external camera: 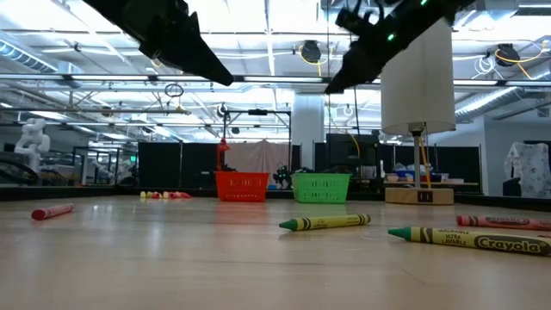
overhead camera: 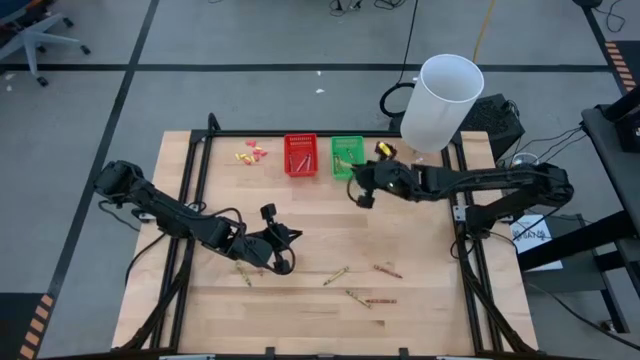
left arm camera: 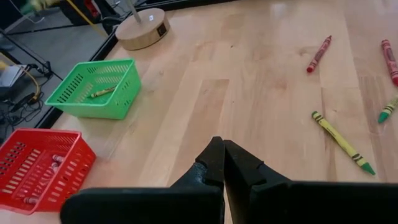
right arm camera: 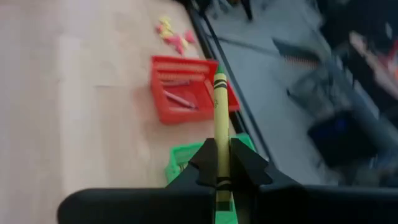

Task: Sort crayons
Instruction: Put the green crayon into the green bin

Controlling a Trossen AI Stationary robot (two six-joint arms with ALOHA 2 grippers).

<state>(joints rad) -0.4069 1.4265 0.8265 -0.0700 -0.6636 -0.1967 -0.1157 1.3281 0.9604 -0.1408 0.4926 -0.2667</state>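
My right gripper (overhead camera: 360, 196) hangs over the near side of the green basket (overhead camera: 347, 156), shut on a yellow-green crayon (right arm camera: 220, 106). The red basket (overhead camera: 300, 155) stands to the left of the green one and holds reddish crayons (right arm camera: 179, 98). One crayon (left arm camera: 102, 92) lies in the green basket. My left gripper (overhead camera: 284, 262) is shut and bare, hovering above the table's near left. Several loose crayons lie flat on the near part of the table: yellow-green ones and reddish ones. My right gripper pinches the yellow-green crayon's rear part (right arm camera: 221, 163) between its two fingers. The crayon lies along the fingers and sticks out well past their tips, its pointed end forward. It is lifted clear, above the green basket (right arm camera: 180, 163), slanting a little downward.
A white cylinder (overhead camera: 440, 100) on a round wooden base (left arm camera: 142, 28) stands at the far right beside the green basket. Yellow and pink scraps (overhead camera: 252, 153) lie left of the red basket. Black rails (overhead camera: 195, 180) run along the table's sides. Bare wood lies between the two arms.
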